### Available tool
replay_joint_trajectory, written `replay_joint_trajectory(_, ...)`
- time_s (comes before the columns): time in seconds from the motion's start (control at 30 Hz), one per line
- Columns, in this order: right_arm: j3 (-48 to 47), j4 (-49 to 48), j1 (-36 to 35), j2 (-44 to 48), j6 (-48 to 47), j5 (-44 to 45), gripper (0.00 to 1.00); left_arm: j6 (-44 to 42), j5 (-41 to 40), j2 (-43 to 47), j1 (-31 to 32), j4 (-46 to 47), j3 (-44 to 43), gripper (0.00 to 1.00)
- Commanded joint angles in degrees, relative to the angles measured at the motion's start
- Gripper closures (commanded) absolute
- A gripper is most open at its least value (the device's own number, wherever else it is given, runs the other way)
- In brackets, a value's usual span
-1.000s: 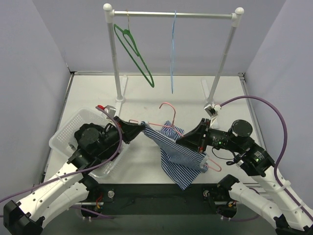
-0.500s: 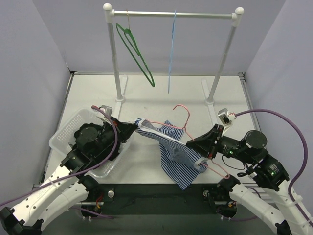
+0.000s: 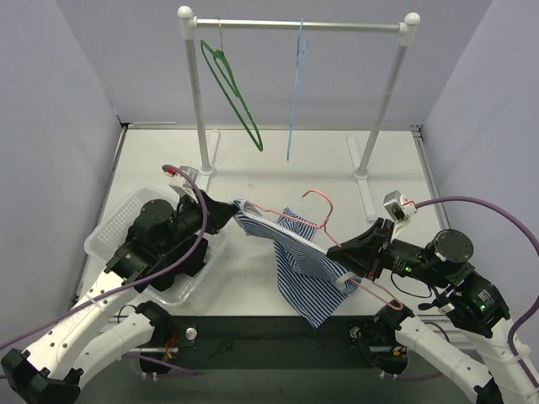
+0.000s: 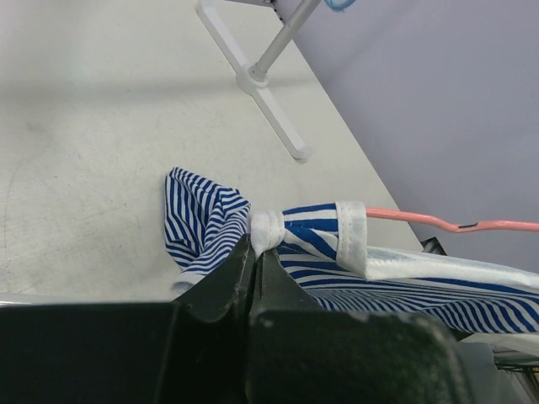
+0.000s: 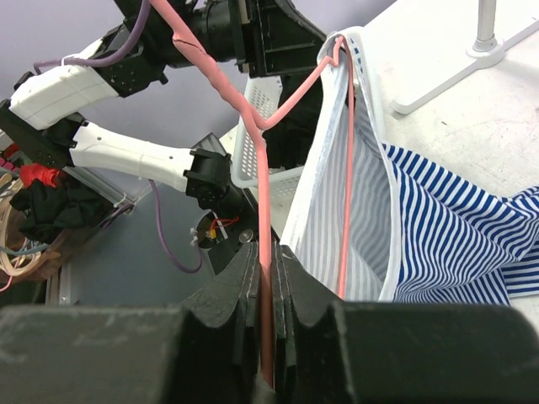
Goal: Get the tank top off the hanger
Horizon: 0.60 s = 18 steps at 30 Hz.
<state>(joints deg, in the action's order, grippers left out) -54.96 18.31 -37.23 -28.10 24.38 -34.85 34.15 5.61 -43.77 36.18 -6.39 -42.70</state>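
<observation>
White tabletop (image 3: 278,168) and pale lilac walls close in your workspace on three sides.

Your left gripper (image 4: 257,251) is pinched shut on a bunched, white-trimmed strap of the tank top (image 4: 202,220). From its wrist camera you can see the blue-and-white stripes gathered into a small knot of cloth right at the fingertips. Your right gripper (image 5: 268,271) is closed tight on the pink hanger (image 5: 261,168), whose wire runs straight up out from between the two fingers.

Moving outward, the garment is held up off the table and stretched between your two arms. One corner is at the left fingers, the middle is draped across the hanger, and the rest hangs down in a loose striped fold toward the near edge. In the right wrist view one arm of the hanger passes inside a white-hemmed opening of the top, so the top is not yet free of it. From above, the hanger's hook curls up just beyond the cloth, on the side away from you, and its other end pokes out below your right fingers.

Further out, a white basket (image 3: 109,231) sits on the table under your left arm, just beside the gripped strap. At the far side stands the white rack (image 3: 295,23), with a green hanger (image 3: 232,93) and a blue hanger (image 3: 295,84) on its rail, well apart from both grippers.
</observation>
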Motion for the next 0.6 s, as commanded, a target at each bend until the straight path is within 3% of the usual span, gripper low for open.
replay_joint_trajectory(0.0, -4.37, -1.87, -0.47, 2.61, -0.03, -5.31, 1.00, -0.32, -1.05, -1.40, -8.04, -5.03, -4.06, 1.00)
replay_joint_trajectory(0.13, -4.02, -1.96, -0.47, 3.49, -0.12, -4.71, 1.00, 0.92, 6.42, -2.29, -14.03, -4.86, -4.68, 1.00)
replay_joint_trajectory(0.37, 3.80, -15.11, -0.56, 6.03, 3.83, -1.10, 1.00, 2.14, 12.84, -0.18, -14.48, -0.38, -0.38, 1.00)
replay_joint_trajectory(0.57, 5.03, -19.87, -0.56, 7.27, 3.57, 0.65, 1.00, 0.48, 11.17, -0.70, -14.74, -3.72, 0.24, 1.00)
